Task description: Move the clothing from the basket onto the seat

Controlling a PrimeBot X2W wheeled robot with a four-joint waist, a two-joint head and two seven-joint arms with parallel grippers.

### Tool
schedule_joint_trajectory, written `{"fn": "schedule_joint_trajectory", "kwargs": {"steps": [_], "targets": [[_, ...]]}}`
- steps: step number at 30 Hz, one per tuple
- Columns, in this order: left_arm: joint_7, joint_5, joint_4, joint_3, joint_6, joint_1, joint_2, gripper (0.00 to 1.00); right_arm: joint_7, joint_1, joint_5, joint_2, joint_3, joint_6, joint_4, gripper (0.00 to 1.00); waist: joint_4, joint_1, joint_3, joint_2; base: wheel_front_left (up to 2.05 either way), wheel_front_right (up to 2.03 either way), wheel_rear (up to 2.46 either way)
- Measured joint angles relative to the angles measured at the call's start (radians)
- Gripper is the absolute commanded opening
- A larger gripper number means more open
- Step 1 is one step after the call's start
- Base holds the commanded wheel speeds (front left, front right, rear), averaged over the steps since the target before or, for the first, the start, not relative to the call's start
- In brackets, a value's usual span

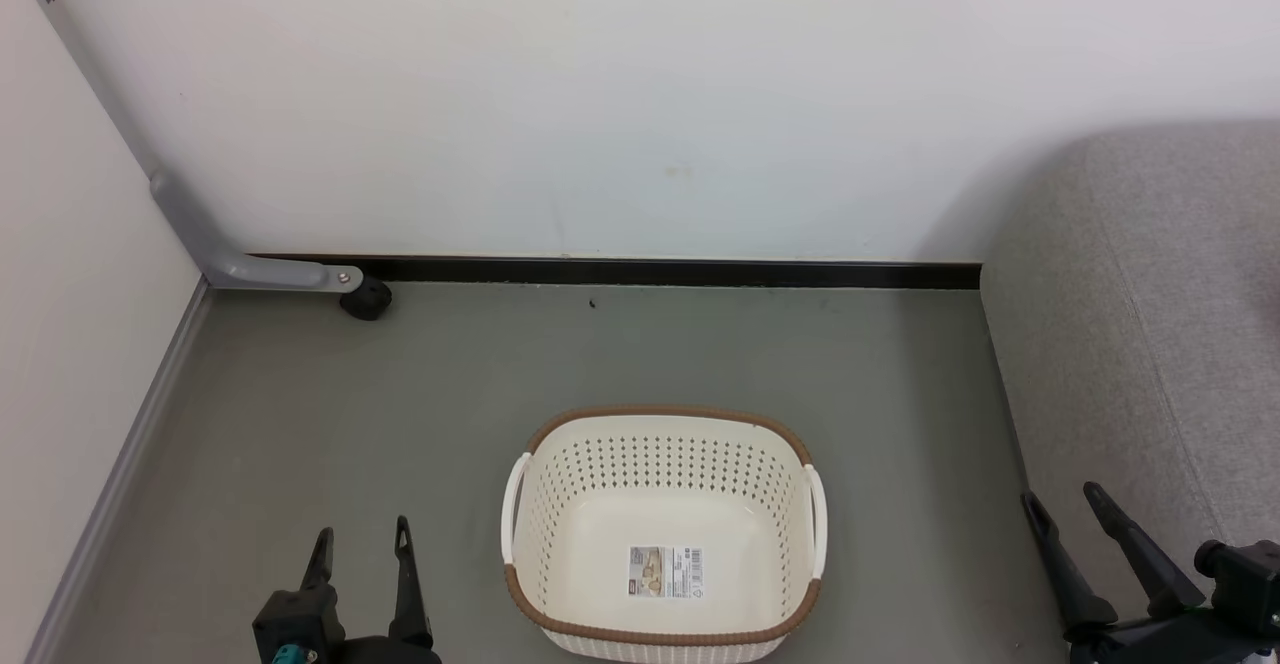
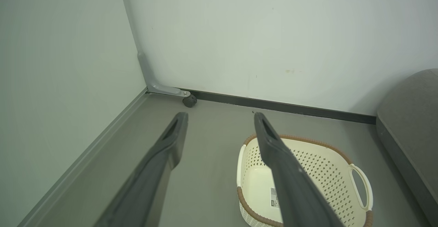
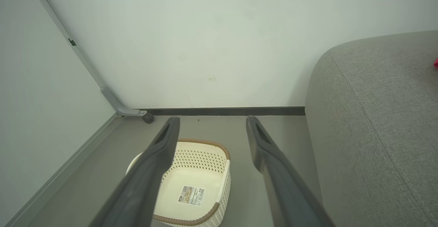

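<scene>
The cream basket (image 1: pixel 665 412) with its brown rim stands on the grey floor, and inside it I see just a paper label (image 1: pixel 665 572). The grey seat (image 1: pixel 1130 344) rises to the basket's right. Of the clothing, a small red sliver (image 3: pixel 436 64) lies on the seat at the right edge of the right wrist view. My left gripper (image 1: pixel 363 529) is open, left of the basket, with nothing between its fingers. Open too, my right gripper (image 1: pixel 1060 494) hovers between basket and seat front. In the wrist views the basket (image 2: pixel 308 139) (image 3: pixel 205 141) lies below the open fingers.
A white wall with a black baseboard (image 1: pixel 660 272) closes the back. A pale panel wall runs along the left, with a grey frame leg and a black caster (image 1: pixel 365 299) in the corner. Grey floor (image 1: pixel 350 394) surrounds the basket.
</scene>
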Motion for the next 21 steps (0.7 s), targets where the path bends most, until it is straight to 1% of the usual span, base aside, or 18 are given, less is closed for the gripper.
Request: {"fn": "schedule_joint_trajectory", "kwargs": {"steps": [11,15,17,18,21], "targets": [[0.000,0.001,-0.012,-0.008,-0.004,0.011,-0.006,1.00,0.000,0.024,-0.062,0.014,-0.082,-0.008,0.006,1.00,-0.014,0.0001,-0.006,0.0000,0.00,0.00,0.00],[0.000,-0.007,-0.018,-0.006,-0.021,0.011,-0.006,1.00,0.000,0.024,-0.077,0.021,-0.099,-0.008,0.009,1.00,-0.019,0.0001,-0.007,0.0000,0.00,0.00,0.00],[0.000,-0.012,-0.019,-0.005,-0.021,0.011,-0.006,1.00,0.000,0.024,-0.082,0.023,-0.102,-0.007,0.009,1.00,-0.020,0.0001,-0.007,0.0000,0.00,0.00,0.00],[0.000,-0.017,-0.020,-0.004,-0.030,0.011,-0.006,1.00,0.000,0.024,-0.087,0.025,-0.106,-0.007,0.010,1.00,-0.021,0.0001,-0.008,0.0000,0.00,0.00,0.00],[0.000,-0.027,-0.021,-0.001,-0.041,0.011,-0.007,1.00,0.000,0.025,-0.106,0.030,-0.119,0.001,0.013,1.00,-0.023,0.0001,-0.010,0.0000,0.00,0.00,0.00]]}}
